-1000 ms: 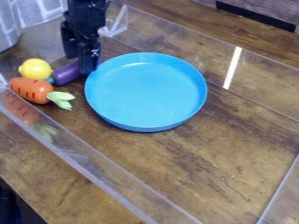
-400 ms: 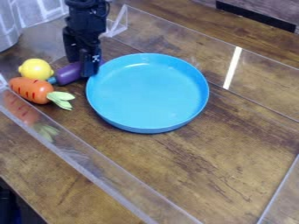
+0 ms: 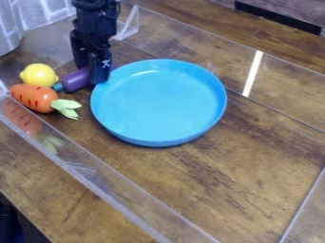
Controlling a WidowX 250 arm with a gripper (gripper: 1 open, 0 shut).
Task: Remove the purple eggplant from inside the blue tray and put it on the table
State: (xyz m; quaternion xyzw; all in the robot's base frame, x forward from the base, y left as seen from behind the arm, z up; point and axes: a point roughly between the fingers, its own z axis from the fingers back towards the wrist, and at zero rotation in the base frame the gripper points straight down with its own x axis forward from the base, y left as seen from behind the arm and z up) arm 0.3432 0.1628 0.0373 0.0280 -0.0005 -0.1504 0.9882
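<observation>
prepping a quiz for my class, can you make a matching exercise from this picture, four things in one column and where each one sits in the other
Things:
1. purple eggplant
2. lemon
3. carrot
4. blue tray

Places:
a. near the left edge, lying nearest the camera of the three vegetables
b. middle of the table, nothing inside it
c. on the table just left of the tray's rim, below the gripper
d. far left, just behind the carrot

Pairs: 1-c, 2-d, 3-a, 4-b

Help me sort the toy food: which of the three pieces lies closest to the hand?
The purple eggplant, right under the hand beside the blue tray; the lemon and carrot lie farther left.
</observation>
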